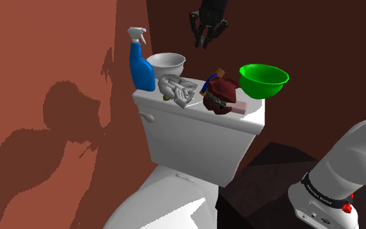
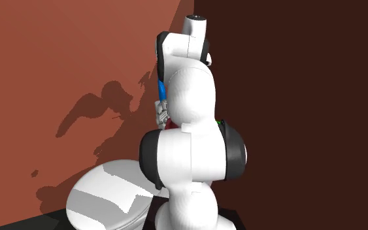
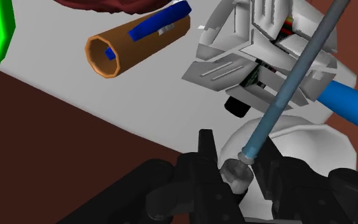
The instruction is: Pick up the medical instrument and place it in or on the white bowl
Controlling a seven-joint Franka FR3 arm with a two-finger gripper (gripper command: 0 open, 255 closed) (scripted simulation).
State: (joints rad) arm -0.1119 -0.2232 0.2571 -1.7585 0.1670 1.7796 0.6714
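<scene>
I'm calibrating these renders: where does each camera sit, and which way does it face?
Shoulder view: above and beside the white toilet, looking down onto its tank lid toward the reddish wall; the white, dark-jointed arm at lower right, the black claw above.
Second exterior view: behind the arm, facing the walls' corner; the arm blocks the tank.
Wrist view: on the hand, looking along the claw, shut on a slender grey-blue rod, at the lid.
Shared: shoulder and wrist views both show the bright green bowl.
</scene>
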